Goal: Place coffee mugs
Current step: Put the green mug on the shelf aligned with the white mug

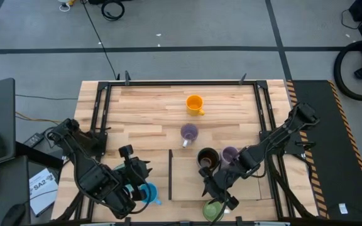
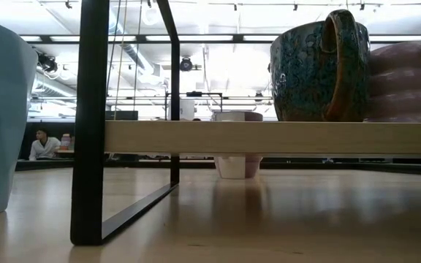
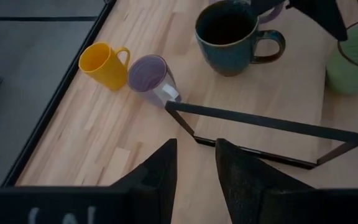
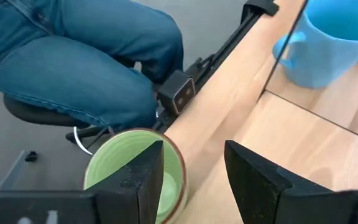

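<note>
High view: at least 7 mugs on the table. Orange mug [image 1: 195, 104] and purple mug [image 1: 188, 132] stand mid-table; dark teal mug [image 1: 207, 157] and second purple mug [image 1: 230, 154] sit touching; green mug [image 1: 213, 210] is at the near edge under the right gripper [image 1: 220, 195].

Left wrist view: left gripper [image 3: 194, 167] parted, empty.

Right wrist view: fingers [image 4: 143, 172] spread, apparently straddling the green rim; blue mug [image 4: 331, 38] beyond.

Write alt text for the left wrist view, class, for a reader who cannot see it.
Past the left end effector, its fingers apart and empty, a wooden table holds an orange mug, a purple mug standing beside it, and an upright dark teal mug.
</note>
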